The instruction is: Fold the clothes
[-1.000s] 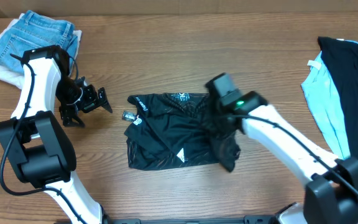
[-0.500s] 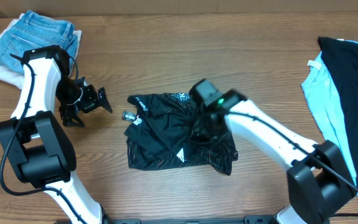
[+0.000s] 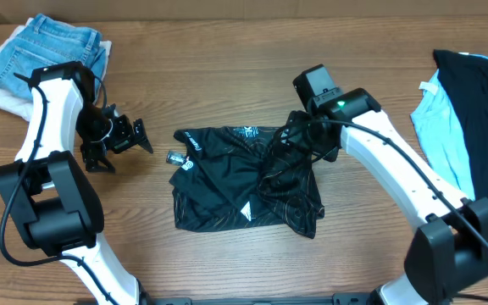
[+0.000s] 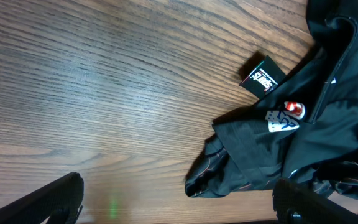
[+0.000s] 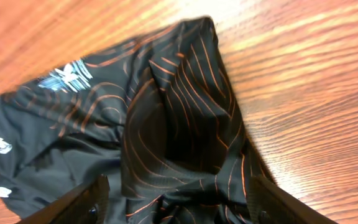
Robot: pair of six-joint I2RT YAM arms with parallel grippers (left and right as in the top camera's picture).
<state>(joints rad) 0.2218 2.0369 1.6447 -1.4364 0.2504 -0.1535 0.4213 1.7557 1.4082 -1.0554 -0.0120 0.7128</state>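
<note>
The clothes, a black jersey (image 3: 227, 182) with thin orange lines and white prints, lie bunched at the table's middle, the right part heaped over the centre. My right gripper (image 3: 306, 142) hovers over that heap's far right corner. In the right wrist view its jaws stand wide apart, and the gripper (image 5: 182, 208) has striped jersey fabric (image 5: 173, 112) lying loose beneath and between the fingers (image 5: 89, 196). My left gripper (image 3: 124, 149) is open above bare wood left of the jersey; in its own view the gripper (image 4: 179, 211) is empty, with the jersey's corner (image 4: 253, 158) to the right.
A small black hang tag (image 4: 263, 76) lies by the jersey's left edge. Folded blue jeans (image 3: 53, 47) on white cloth sit at the back left. A plain black garment (image 3: 481, 110) and a light blue one (image 3: 439, 127) lie at the right edge.
My right gripper went from shut to open, dropped the jersey's right part onto the middle and drew back toward the far right. The left arm stayed still.
</note>
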